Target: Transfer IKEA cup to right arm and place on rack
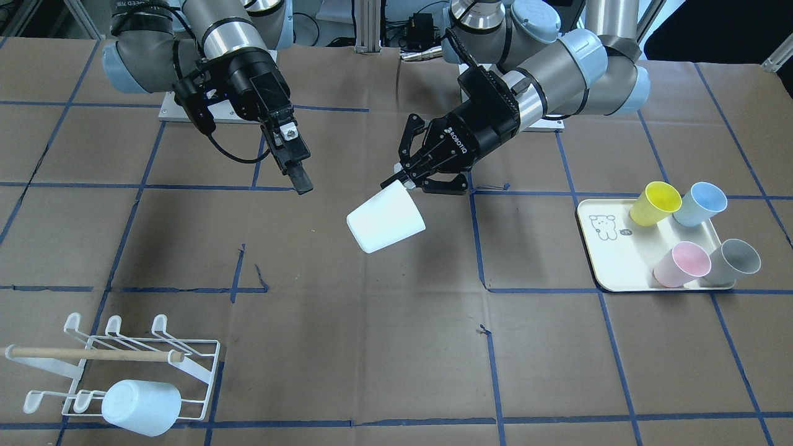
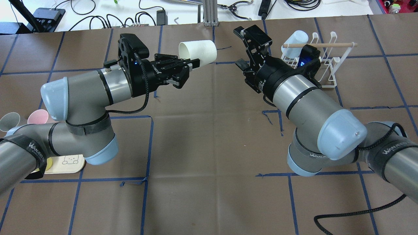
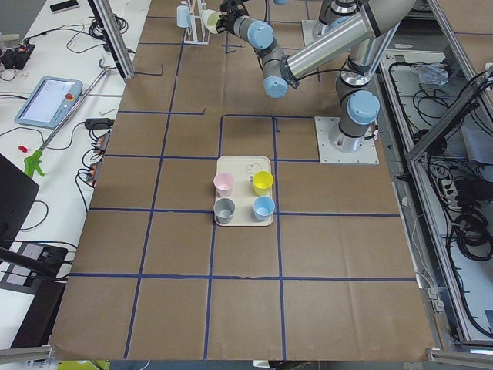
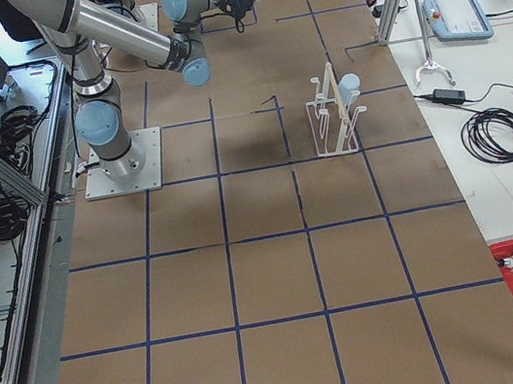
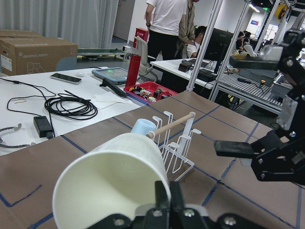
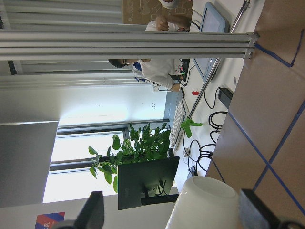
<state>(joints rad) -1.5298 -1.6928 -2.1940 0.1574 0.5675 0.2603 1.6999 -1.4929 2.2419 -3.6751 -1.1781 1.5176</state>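
Observation:
My left gripper [image 2: 193,63] is shut on the rim of a white IKEA cup [image 2: 198,50], held on its side above the table's middle [image 1: 385,220]. The left wrist view shows the cup's open mouth [image 5: 114,176] pinched by the fingers [image 5: 164,198]. My right gripper [image 2: 240,46] is open and empty, a short way from the cup's base and facing it. The cup's base [image 6: 209,202] shows between its spread fingers. The white wire rack [image 1: 124,365] with a wooden dowel stands beyond the right arm [image 2: 303,94] and holds a pale blue cup [image 1: 142,406].
A cream tray [image 1: 610,248] on the left arm's side holds a yellow cup [image 1: 655,203], a blue cup [image 1: 700,204], a pink cup [image 1: 681,264] and a grey cup [image 1: 734,263]. The brown table is marked with blue tape lines.

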